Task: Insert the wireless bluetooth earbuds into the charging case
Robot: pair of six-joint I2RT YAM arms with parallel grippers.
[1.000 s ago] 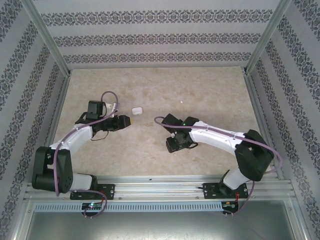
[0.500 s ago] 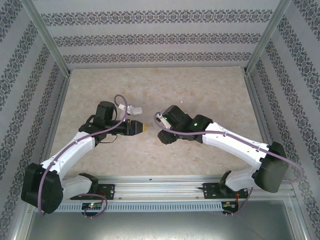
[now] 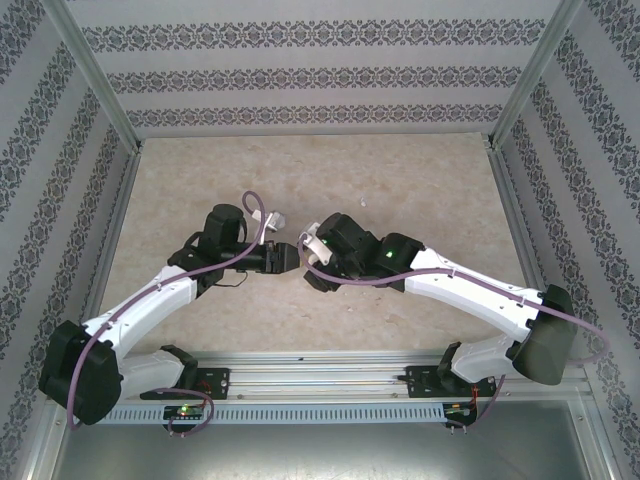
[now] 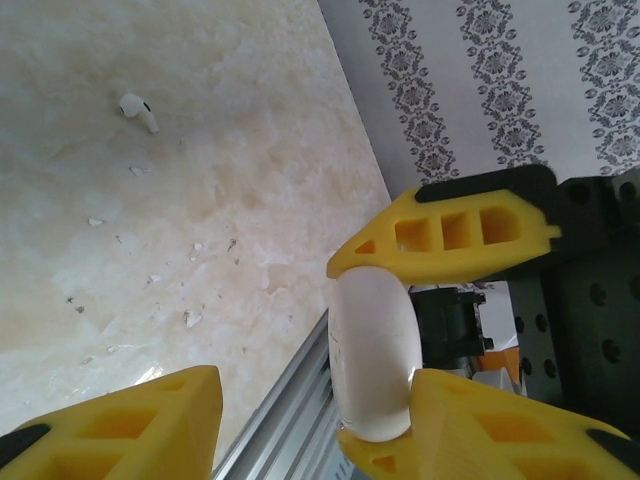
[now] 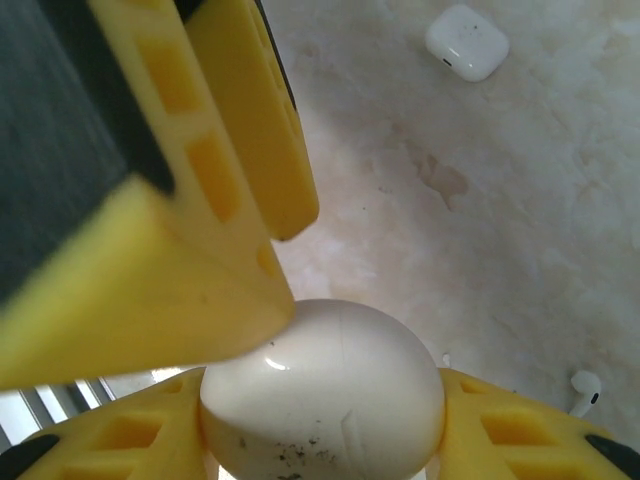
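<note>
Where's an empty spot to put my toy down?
Free: the strip of tabletop along the back wall, and the near patch beside the metal rail. Crowded: the middle, where the left claw and right claw meet around a white rounded thing, with the charging case and an earbud behind.

White stemmed earbud [image 4: 138, 110] lies loose, apart from closed white charging case [image 5: 467, 42].
</note>
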